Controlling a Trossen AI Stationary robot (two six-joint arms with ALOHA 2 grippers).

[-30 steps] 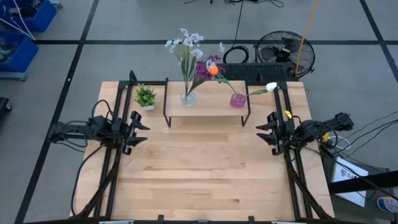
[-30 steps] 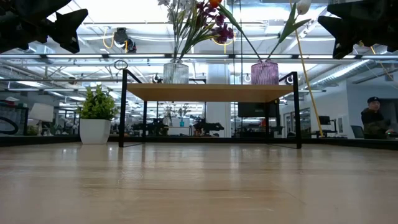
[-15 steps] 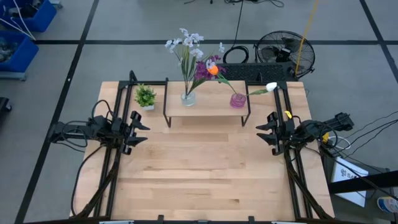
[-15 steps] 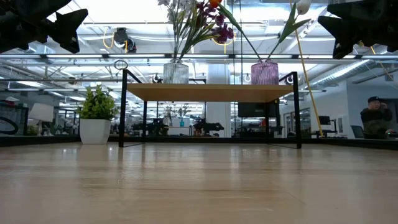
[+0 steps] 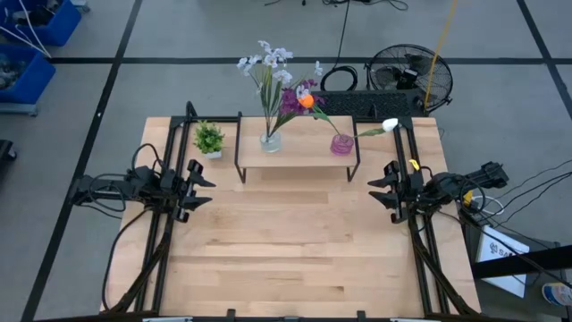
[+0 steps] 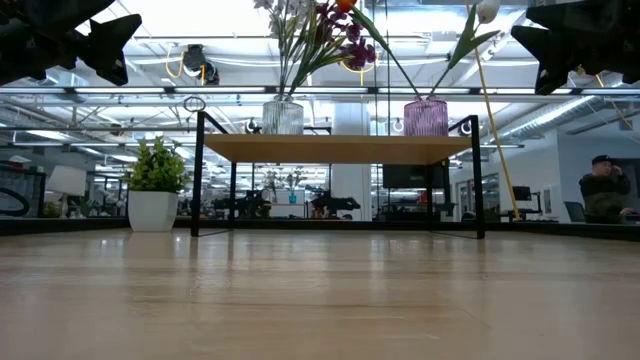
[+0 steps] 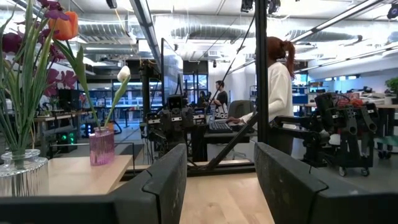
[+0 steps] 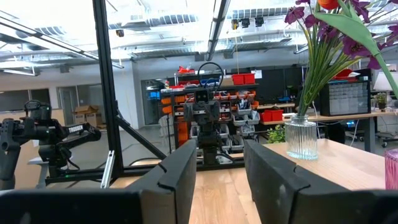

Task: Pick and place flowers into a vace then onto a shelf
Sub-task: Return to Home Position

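The shelf [image 5: 298, 147] [image 6: 340, 148] stands at the table's far side on thin black legs. A clear ribbed vase [image 5: 270, 140] [image 6: 282, 117] on its left part holds the white/pale-blue spray [image 5: 268, 61] and the purple bunch [image 5: 292, 97]. A pink vase [image 5: 341, 144] [image 6: 426, 117] [image 7: 101, 147] on its right part holds the orange bloom [image 5: 307, 102] and the white bud [image 5: 390, 124] [image 7: 124, 73]. My left gripper [image 5: 198, 184] [image 7: 219, 180] hovers open at the table's left edge. My right gripper [image 5: 379, 189] [image 8: 219, 173] hovers open at the right edge. Neither touches anything.
A small green potted plant [image 5: 209, 139] [image 6: 154, 196] stands on the table left of the shelf. Black frame posts [image 5: 189, 112] rise at the table's left and right sides. A fan [image 5: 409, 79] sits on the floor beyond. People show in the room behind. Bare tabletop [image 5: 295, 241] lies between the arms.
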